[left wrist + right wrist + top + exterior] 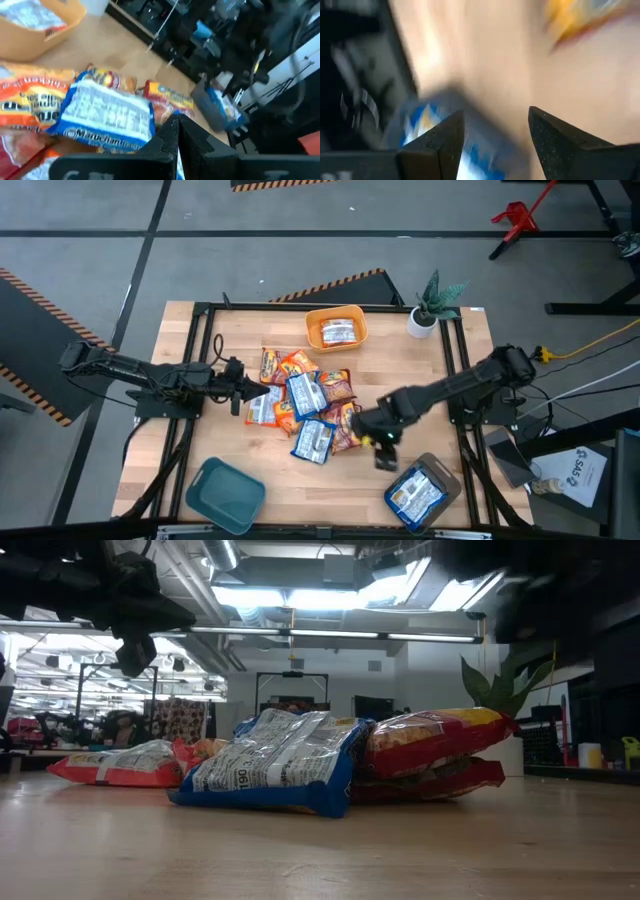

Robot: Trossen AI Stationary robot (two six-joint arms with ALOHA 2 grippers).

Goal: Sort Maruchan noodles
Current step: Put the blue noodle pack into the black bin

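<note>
While both arms reach over the pile, the scene reads:
Table (200, 350): wooden top, carrying everything below.
Maruchan noodles (305, 405): heaped at the table's middle (blue-white and orange packets overlapping); one more in the orange bin (336, 315), another blue-white one in the grey bin (445, 475).
Teal bin (225, 490): near the front left corner.
Right pincer (385, 450): fingers apart, holding nothing, between the heap and the grey bin.
Left pincer (243, 391): closed, empty, at the heap's left edge.
</note>
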